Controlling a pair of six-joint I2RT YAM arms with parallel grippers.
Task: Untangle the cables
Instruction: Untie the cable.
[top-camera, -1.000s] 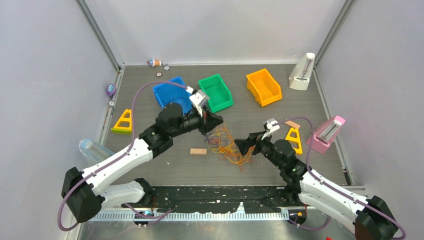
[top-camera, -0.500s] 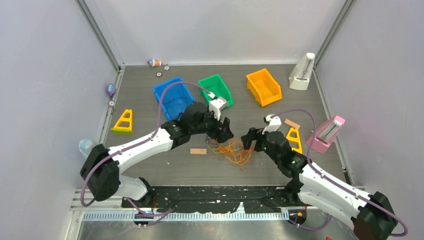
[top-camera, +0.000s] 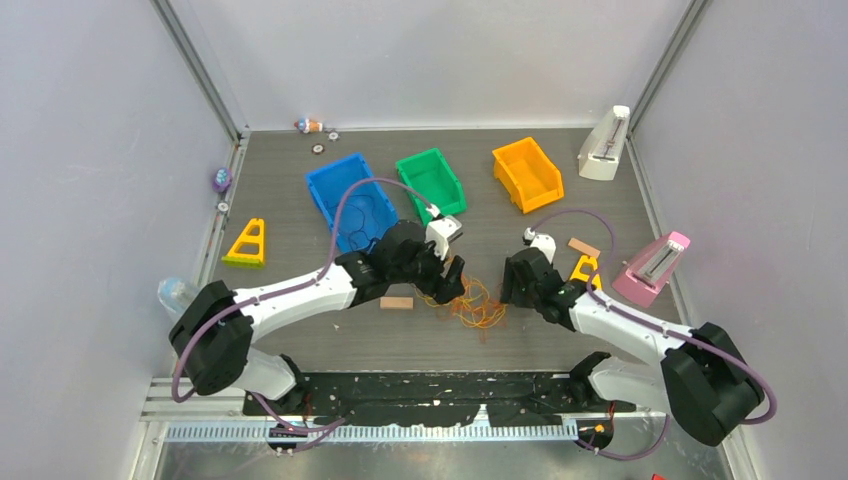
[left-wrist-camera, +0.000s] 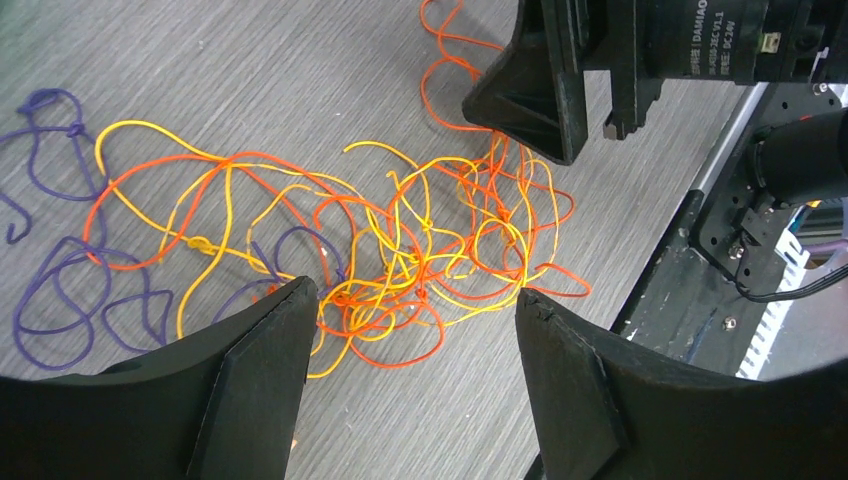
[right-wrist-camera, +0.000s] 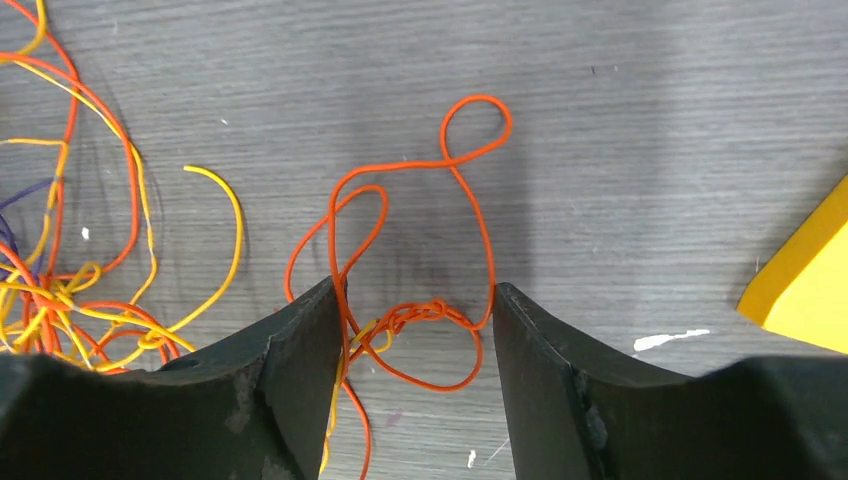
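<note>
- Cables (top-camera: 470, 300): loose orange/yellow/purple tangle, mid-counter, nearer front edge.
- Wood block (top-camera: 396, 302) just left of it; yellow triangle (top-camera: 585, 272) to the right.
- L gripper (left-wrist-camera: 415, 300): jaws spread wide over tangle, holds nothing.
- R gripper (right-wrist-camera: 412, 295): jaws apart, straddling orange loop (right-wrist-camera: 420, 313), nothing clamped.

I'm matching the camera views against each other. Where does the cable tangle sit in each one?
Top external: cables lie mid-table between left tool and right tool.
Left wrist: centre of frame, ahead of the open left tool.
Right wrist: left edge, one orange loop reaching into the right tool.
Shared landmark: right tool, top right in the left wrist view.
</note>
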